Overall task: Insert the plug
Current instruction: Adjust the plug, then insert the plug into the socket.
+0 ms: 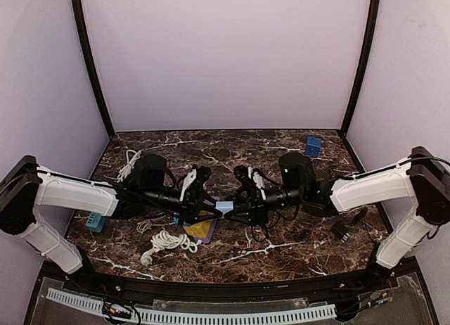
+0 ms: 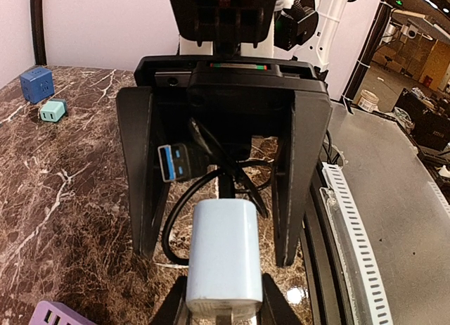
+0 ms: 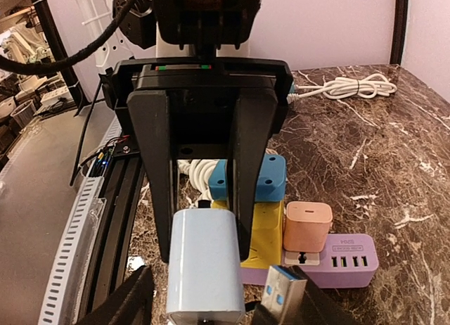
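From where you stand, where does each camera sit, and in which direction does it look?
Top external: above and behind the robot, looking down at the marble table; shows left arm and right arm.
Left wrist: on the left arm, facing the robot's right; shows its own jaws, the wall charger between them.
Right wrist: on the right arm, facing the robot's left; its own jaws are closing on the wall charger.
Shared: both wrist views show plug and charger.
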